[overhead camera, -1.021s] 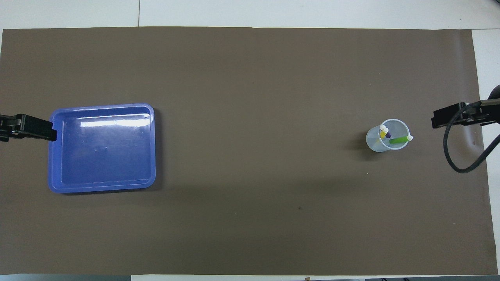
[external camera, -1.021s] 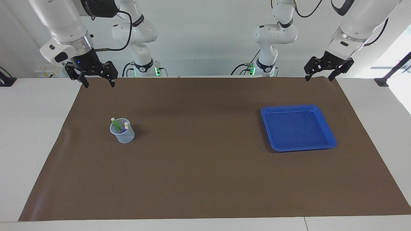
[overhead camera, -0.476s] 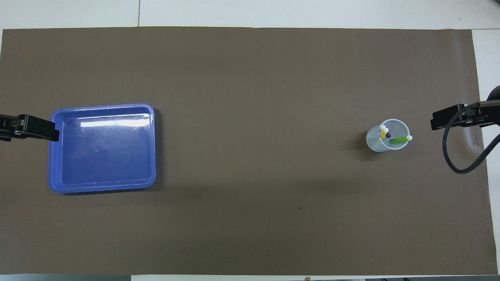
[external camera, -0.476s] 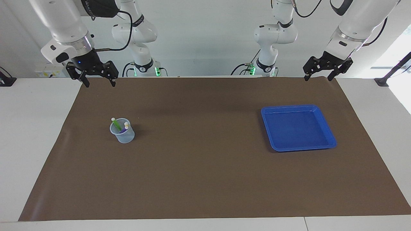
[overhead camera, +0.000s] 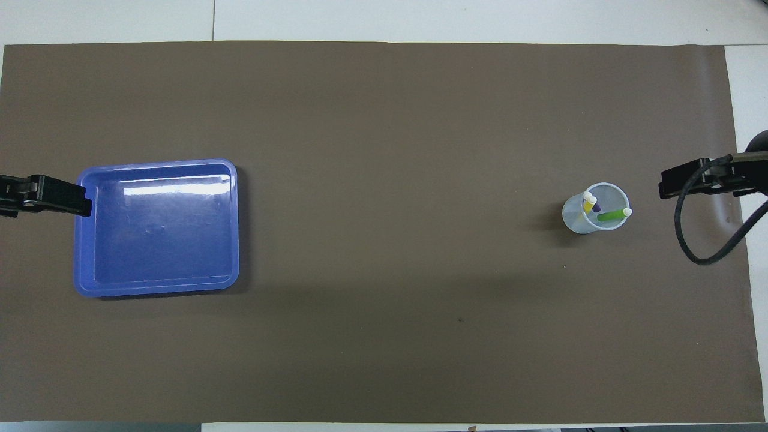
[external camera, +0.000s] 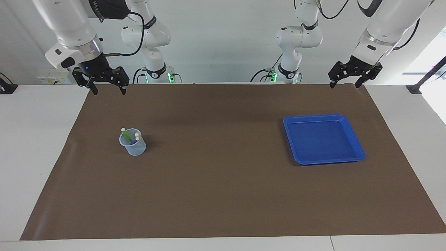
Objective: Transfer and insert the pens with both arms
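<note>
Translucent plastic cup (external camera: 133,143) toward the right arm's end holds green pen (external camera: 126,135), yellow pen (overhead camera: 588,203), purple pen (overhead camera: 596,207). Blue tray (external camera: 352,134) empty. Right gripper (external camera: 107,91) and left gripper (external camera: 344,84) spread, empty, raised. Insertion looks complete; nothing further needed.

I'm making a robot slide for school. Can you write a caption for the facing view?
Three pens stand in a clear cup; the blue tray holds nothing; right gripper and left gripper hang open.
</note>
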`<action>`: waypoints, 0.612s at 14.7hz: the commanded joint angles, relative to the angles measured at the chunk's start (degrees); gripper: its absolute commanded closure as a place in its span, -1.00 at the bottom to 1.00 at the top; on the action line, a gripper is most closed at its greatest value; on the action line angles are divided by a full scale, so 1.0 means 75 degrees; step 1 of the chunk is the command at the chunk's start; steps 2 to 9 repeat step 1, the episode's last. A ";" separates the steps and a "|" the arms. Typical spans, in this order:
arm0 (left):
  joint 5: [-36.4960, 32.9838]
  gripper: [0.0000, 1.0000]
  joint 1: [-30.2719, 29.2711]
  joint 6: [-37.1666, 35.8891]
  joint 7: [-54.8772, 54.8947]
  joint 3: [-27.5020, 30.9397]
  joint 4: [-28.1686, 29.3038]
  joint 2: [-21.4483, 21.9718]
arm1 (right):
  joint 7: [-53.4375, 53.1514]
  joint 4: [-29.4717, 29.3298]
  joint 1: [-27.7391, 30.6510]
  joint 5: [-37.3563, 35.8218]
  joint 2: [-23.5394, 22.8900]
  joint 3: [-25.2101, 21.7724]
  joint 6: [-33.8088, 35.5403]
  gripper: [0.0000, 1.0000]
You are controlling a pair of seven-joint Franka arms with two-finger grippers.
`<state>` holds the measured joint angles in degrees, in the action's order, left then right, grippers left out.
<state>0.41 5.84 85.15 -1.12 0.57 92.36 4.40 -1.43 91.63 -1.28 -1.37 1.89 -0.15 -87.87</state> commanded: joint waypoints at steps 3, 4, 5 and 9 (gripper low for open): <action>-0.0148 -1.00 0.0135 0.0084 -0.0120 0.0099 0.0107 0.0117 | -0.0243 -0.0029 0.0054 0.0030 0.0006 0.0161 0.0103 -1.00; -0.0148 -1.00 0.0135 0.0084 -0.0120 0.0099 0.0107 0.0117 | -0.0243 -0.0029 0.0054 0.0030 0.0006 0.0161 0.0103 -1.00; -0.0148 -1.00 0.0135 0.0084 -0.0120 0.0099 0.0107 0.0117 | -0.0243 -0.0029 0.0054 0.0030 0.0006 0.0161 0.0103 -1.00; -0.0148 -1.00 0.0135 0.0084 -0.0120 0.0099 0.0107 0.0117 | -0.0243 -0.0029 0.0054 0.0030 0.0006 0.0161 0.0103 -1.00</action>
